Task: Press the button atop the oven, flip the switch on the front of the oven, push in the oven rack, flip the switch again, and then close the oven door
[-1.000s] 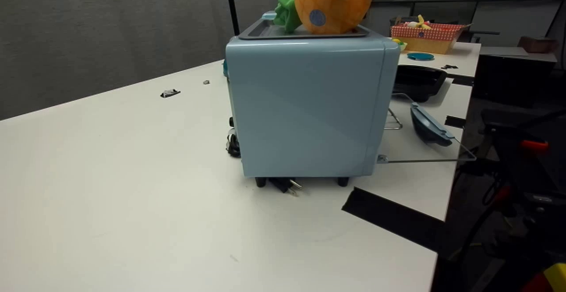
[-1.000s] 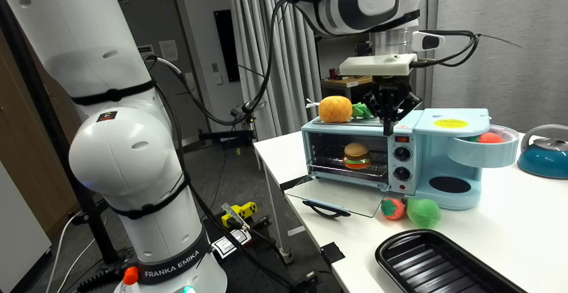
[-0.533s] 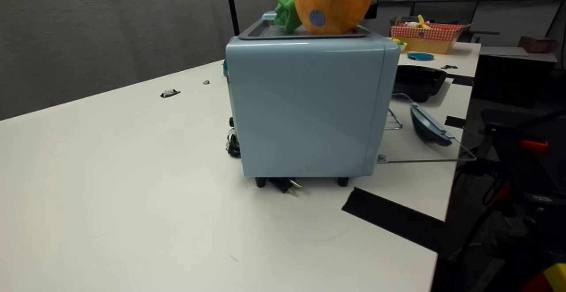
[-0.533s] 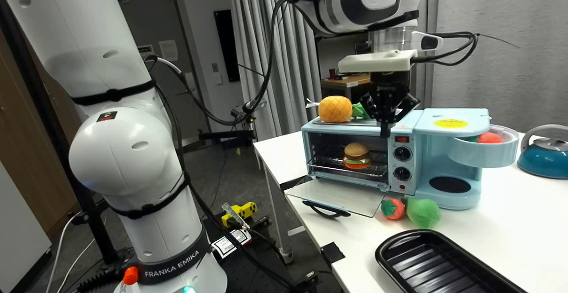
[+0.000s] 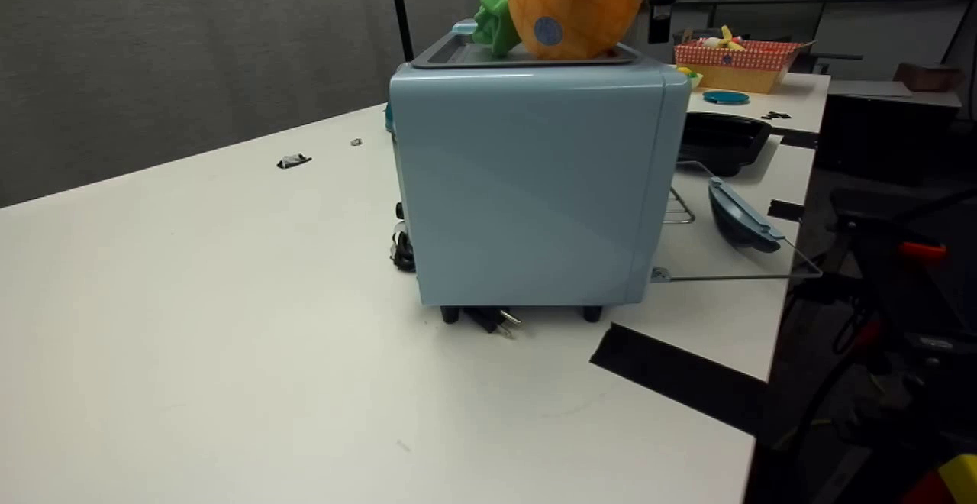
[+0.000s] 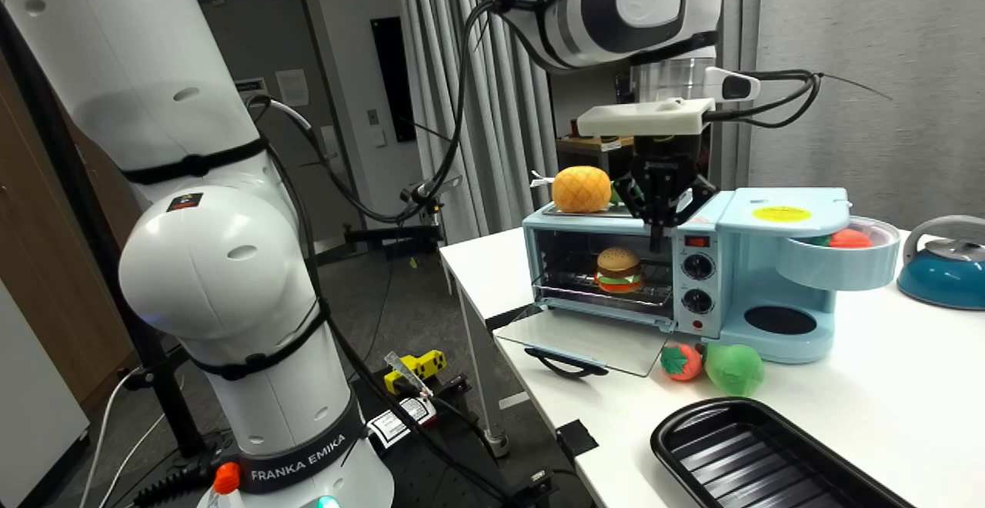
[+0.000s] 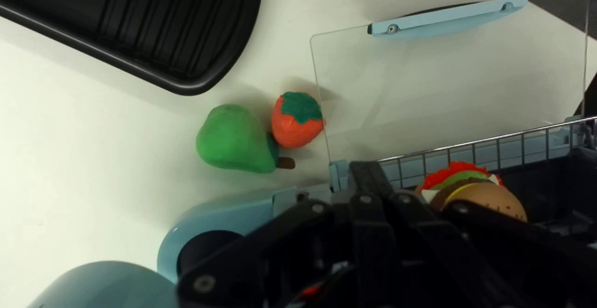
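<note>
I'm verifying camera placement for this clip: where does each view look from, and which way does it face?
An exterior view: beside the oven, facing its plain side; only part of the gripper clearly shows.
An exterior view: before the oven, facing its open front at an angle; the arm shows, cropped at top.
Wrist view: on the arm, overhead, looking down past the shut gripper at the glass door and pear.
Both exterior views share the pineapple and gripper.

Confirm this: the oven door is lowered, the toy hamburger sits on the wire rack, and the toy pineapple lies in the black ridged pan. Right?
No: the toy pineapple lies on the gray tray atop the oven, not in the black ridged pan; both exterior views show it. The rest stands.
</note>
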`<move>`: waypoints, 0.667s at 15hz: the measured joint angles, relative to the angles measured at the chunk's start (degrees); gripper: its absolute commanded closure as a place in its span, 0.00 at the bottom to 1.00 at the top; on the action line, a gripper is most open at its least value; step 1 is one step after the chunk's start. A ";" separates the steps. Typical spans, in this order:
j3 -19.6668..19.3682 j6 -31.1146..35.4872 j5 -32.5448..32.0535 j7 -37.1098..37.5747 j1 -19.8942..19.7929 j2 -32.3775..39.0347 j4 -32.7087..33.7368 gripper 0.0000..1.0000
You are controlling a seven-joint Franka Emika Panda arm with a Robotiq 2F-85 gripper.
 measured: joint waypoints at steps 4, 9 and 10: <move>-0.20 0.52 0.00 -0.12 -0.02 -1.71 -3.62 1.00; -0.14 7.50 0.18 -0.26 0.08 -1.96 -9.26 1.00; -0.06 9.34 0.20 -0.32 0.18 -1.89 -10.41 1.00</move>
